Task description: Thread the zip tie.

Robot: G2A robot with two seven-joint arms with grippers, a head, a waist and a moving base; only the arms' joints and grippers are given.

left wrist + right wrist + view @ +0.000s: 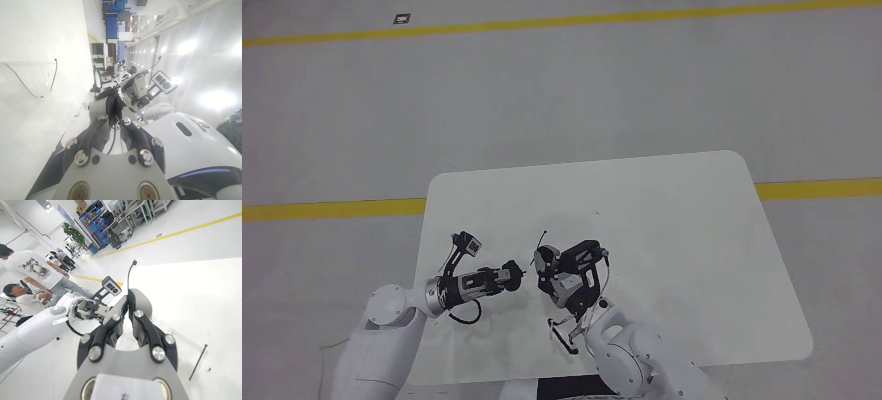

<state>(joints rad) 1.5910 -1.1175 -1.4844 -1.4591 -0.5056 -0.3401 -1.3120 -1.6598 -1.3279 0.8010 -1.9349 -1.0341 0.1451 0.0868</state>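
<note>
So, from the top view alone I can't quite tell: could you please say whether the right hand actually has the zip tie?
Observer: Yes. The right wrist view shows the right hand shut on the zip tie, with the head end sticking out beyond the hand.
Operator: Thank you. Is the left hand open to take it?
Observer: No. In the left wrist view the left hand is shut. I cannot tell whether anything is in it.
Operator: Are there any spares nearby?
Observer: Yes, a straight spare tie lies on a clear tray.
</note>
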